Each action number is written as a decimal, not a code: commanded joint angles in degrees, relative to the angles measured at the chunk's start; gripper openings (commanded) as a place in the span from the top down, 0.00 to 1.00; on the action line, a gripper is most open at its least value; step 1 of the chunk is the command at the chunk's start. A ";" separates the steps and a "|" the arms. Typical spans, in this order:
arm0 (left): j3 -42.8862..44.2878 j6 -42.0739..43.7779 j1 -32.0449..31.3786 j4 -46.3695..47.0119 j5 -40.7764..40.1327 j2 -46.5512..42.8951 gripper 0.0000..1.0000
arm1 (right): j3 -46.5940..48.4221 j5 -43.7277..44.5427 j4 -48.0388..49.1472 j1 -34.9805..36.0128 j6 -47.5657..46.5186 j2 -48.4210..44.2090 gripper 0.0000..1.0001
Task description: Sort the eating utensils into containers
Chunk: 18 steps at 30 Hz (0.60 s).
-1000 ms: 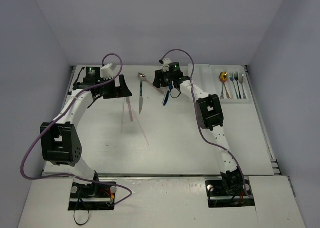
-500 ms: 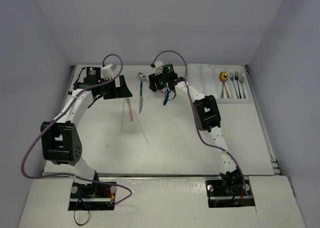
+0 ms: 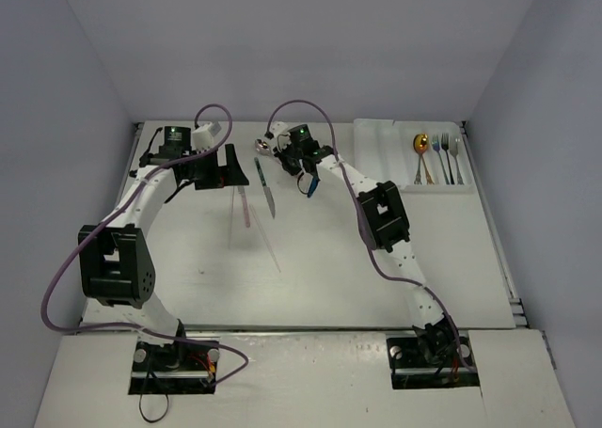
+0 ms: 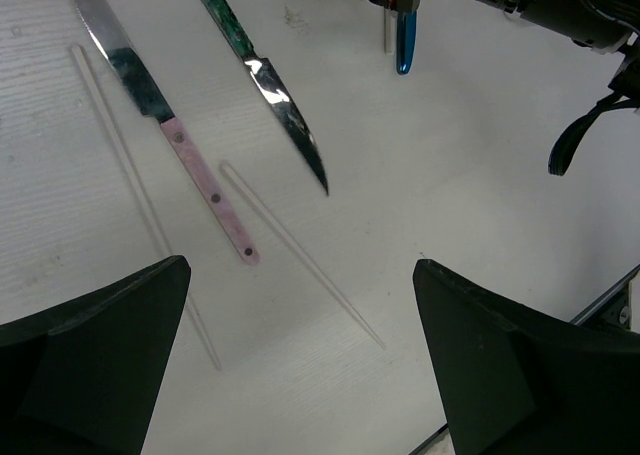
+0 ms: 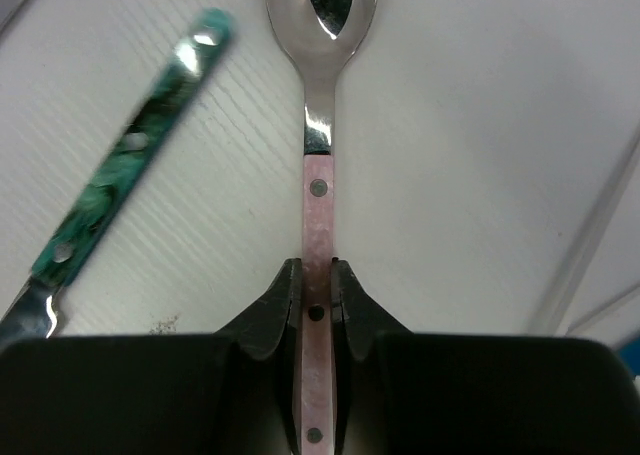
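My right gripper (image 5: 318, 275) is shut on the pink handle of a silver-bowled spoon (image 5: 320, 175) that lies on the table; in the top view the gripper (image 3: 282, 151) is at the back centre and the spoon bowl (image 3: 262, 145) sticks out to its left. A teal-handled knife (image 5: 130, 190) lies just left of it. My left gripper (image 4: 300, 360) is open and empty above a pink-handled knife (image 4: 205, 185), the teal knife (image 4: 262, 75) and two pale sticks (image 4: 300, 257). The white tray (image 3: 381, 144) at the back right holds several utensils (image 3: 437, 160).
A blue utensil (image 3: 310, 184) lies under the right arm's forearm and also shows in the left wrist view (image 4: 404, 47). A second pale stick (image 4: 140, 200) lies left of the pink knife. The grey walls close in on the table at the back and sides.
My right gripper has moved left along the back of the table onto the spoon. The teal knife has shifted and turned slightly. The left arm has not moved.
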 commanded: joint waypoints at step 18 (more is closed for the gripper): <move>-3.08 -0.51 0.83 4.11 -11.28 -10.82 0.05 | 4.89 -4.14 -6.86 -2.83 20.35 -18.15 1.00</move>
